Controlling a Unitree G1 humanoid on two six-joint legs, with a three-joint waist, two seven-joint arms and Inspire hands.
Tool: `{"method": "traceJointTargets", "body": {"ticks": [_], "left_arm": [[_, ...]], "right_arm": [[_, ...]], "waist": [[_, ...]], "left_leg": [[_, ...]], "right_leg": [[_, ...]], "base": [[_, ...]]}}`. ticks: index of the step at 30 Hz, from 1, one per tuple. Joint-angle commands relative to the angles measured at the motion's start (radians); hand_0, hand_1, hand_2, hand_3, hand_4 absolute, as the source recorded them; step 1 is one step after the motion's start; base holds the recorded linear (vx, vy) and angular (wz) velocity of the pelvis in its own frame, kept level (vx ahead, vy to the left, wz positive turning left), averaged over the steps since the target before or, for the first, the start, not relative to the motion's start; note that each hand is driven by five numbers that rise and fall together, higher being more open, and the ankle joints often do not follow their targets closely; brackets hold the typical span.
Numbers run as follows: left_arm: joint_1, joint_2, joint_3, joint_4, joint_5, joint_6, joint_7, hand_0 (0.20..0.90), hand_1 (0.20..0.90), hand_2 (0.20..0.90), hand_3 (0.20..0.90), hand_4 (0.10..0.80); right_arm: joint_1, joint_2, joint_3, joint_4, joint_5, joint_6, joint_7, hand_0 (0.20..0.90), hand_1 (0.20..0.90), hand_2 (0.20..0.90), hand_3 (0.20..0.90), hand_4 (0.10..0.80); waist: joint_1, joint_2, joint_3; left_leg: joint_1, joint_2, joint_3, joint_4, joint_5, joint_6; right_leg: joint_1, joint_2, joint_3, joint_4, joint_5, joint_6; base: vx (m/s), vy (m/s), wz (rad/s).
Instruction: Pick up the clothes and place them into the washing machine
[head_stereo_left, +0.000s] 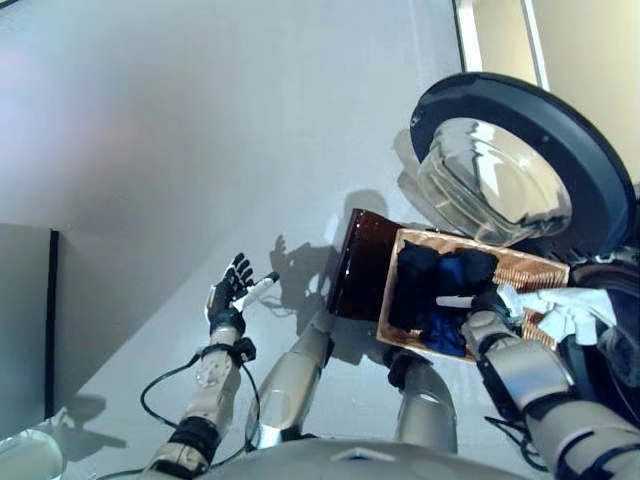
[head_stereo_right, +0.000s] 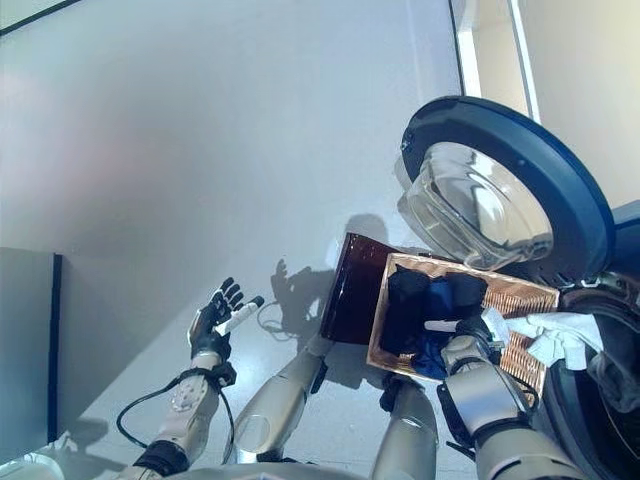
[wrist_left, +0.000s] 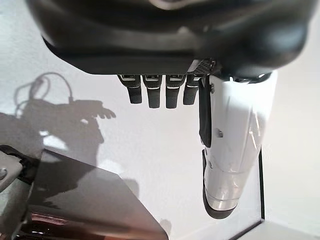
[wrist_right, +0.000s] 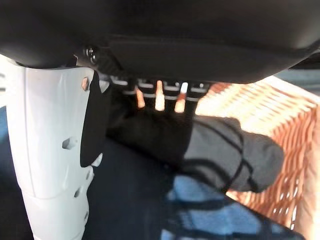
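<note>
Clothes (head_stereo_left: 440, 285) in basket (head_stereo_left: 520, 268) under right hand (head_stereo_left: 482, 308) (grip unclear); left hand (head_stereo_left: 232, 288) open

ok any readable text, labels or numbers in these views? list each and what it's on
None can be read in any view.
washing machine door: no print shows on its dark rim or glass.
basket: plain weave, no tag.
clothes: dark and blue cloth, no label showing.
white cloth at the drum opening: no print visible.
right hand and left hand: white thumb covers bear no marking.
</note>
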Motion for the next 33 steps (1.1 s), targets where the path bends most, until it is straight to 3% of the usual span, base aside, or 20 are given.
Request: {"method": "traceJointTargets", "body": {"ticks": [1,11,12,13,15,25,26,27,33], "left_arm": [[-0.028,0.059,0.022,-0.056,0.017,-0.048,0.021,0.900,0.900,0.900,0.900,0.800],[-0.027,0.060,0.007,-0.190,0.007,-0.050,0.034,0.900,0.900,0.900,0.900,0.800],[-0.029,0.060,0.007,-0.193,0.009,-0.051,0.039,0.900,0.900,0.900,0.900,0.800],[-0.037,0.061,0.011,-0.197,0.012,-0.054,0.048,0.900,0.900,0.900,0.900,0.800],[-0.041,0.061,0.012,-0.206,0.014,-0.060,0.062,0.900,0.900,0.900,0.900,0.800],[-0.046,0.059,0.010,-0.215,0.026,-0.067,0.092,0.900,0.900,0.900,0.900,0.800],[-0.046,0.059,0.010,-0.215,0.026,-0.067,0.092,0.900,0.900,0.900,0.900,0.800],[-0.044,0.059,0.010,-0.210,0.024,-0.065,0.093,0.900,0.900,0.900,0.900,0.800],[-0.029,0.062,0.010,-0.211,0.027,-0.063,0.086,0.900,0.900,0.900,0.900,0.800]], "right_arm": [[-0.057,-0.011,0.054,-0.075,-0.065,-0.063,-0.028,0.900,0.900,0.900,0.900,0.800],[-0.116,-0.092,0.076,-0.031,-0.102,-0.010,-0.057,0.900,0.900,0.900,0.900,0.800],[-0.112,-0.092,0.077,-0.030,-0.103,-0.010,-0.058,0.900,0.900,0.900,0.900,0.800],[-0.110,-0.090,0.076,-0.029,-0.109,-0.008,-0.063,0.900,0.900,0.900,0.900,0.800],[-0.106,-0.081,0.088,-0.029,-0.119,-0.005,-0.072,0.900,0.900,0.900,0.900,0.800],[-0.143,-0.056,0.130,-0.027,-0.150,0.009,-0.074,0.900,0.900,0.900,0.900,0.800],[-0.144,-0.056,0.130,-0.027,-0.150,0.009,-0.074,0.631,0.631,0.631,0.631,0.608],[-0.152,-0.055,0.134,-0.025,-0.159,0.011,-0.076,0.200,0.200,0.200,0.200,0.300],[-0.164,-0.066,0.135,-0.020,-0.164,0.014,-0.074,0.200,0.200,0.200,0.200,0.300]], "waist": [[0.057,-0.044,0.013],[0.087,0.001,0.085],[0.082,-0.007,0.088],[0.088,0.003,0.092],[0.085,-0.008,0.094],[0.100,-0.020,0.086],[0.100,-0.020,0.086],[0.101,-0.021,0.084],[0.094,-0.015,0.082]], "left_leg": [[-0.072,-0.067,0.034,0.057,-0.043,-0.032],[-0.175,-0.088,0.025,0.131,-0.053,-0.034],[-0.173,-0.093,0.027,0.142,-0.087,-0.035],[-0.197,-0.092,0.027,0.148,-0.059,-0.034],[-0.197,-0.097,0.028,0.164,-0.099,-0.032],[-0.224,-0.108,0.009,0.179,-0.104,-0.029],[-0.224,-0.108,0.009,0.179,-0.104,-0.029],[-0.218,-0.107,0.007,0.171,-0.103,-0.029],[-0.200,-0.110,0.005,0.151,-0.091,-0.031]], "right_leg": [[0.239,-0.028,0.005,-0.305,0.099,0.073],[0.126,-0.033,-0.013,-0.154,0.036,0.053],[0.126,-0.037,-0.005,-0.136,0.002,0.055],[0.102,-0.032,-0.010,-0.122,0.018,0.050],[0.098,-0.038,-0.003,-0.099,-0.017,0.052],[0.090,-0.041,-0.024,-0.078,-0.040,0.051],[0.090,-0.041,-0.024,-0.078,-0.040,0.051],[0.096,-0.041,-0.024,-0.085,-0.039,0.053],[0.111,-0.040,-0.029,-0.099,-0.035,0.050]], "base": [[-0.023,-0.017,0.07],[-0.019,-0.003,0.11],[0.018,0.030,0.21],[0.121,-0.025,0.21],[0.079,-0.001,0.17],[0.040,-0.008,0.06],[0.035,-0.011,0.05],[0.000,0.000,0.00],[0.005,-0.002,0.00]]}}
